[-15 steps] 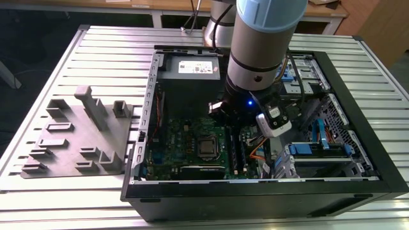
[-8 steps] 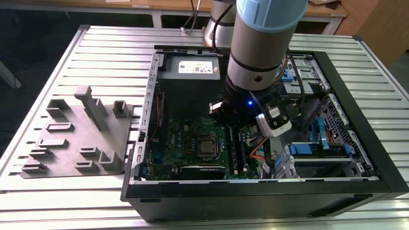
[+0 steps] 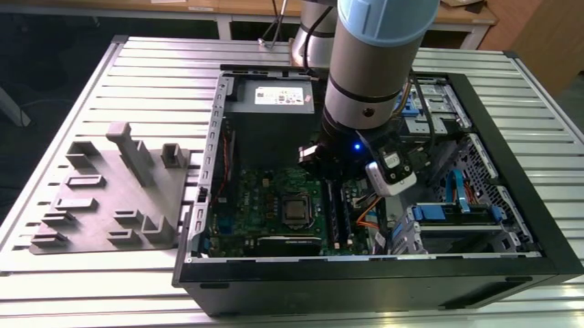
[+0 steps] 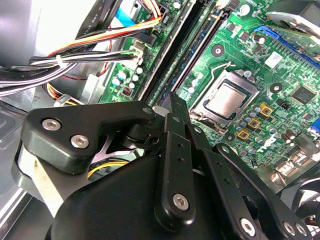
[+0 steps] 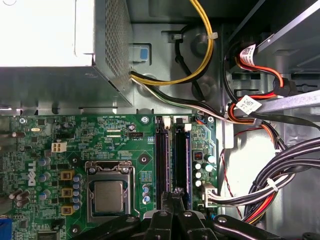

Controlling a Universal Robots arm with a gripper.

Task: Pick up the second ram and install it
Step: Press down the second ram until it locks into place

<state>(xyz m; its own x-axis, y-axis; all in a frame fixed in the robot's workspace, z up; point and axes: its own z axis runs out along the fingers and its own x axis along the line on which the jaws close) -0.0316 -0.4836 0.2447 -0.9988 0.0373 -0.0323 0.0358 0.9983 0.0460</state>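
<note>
Starting at the exterior view's left, I see the grey fixture tray sitting on the slatted table, just beside the open computer case. Moving right, inside the case lies the green motherboard with its processor socket, the grey power-supply box behind it. Right of the socket run the black memory slots, and my arm hangs straight over them.

In the first wrist view the gripper sits low over the slot pair, fingers drawn in, fully together. The second ram stands on edge in the slot nearer the cable bundle, with the fingertips right at its end. I cannot tell whether they actually pinch the strip. In the second wrist view the ram runs away from the fingers beside the socket.
</note>
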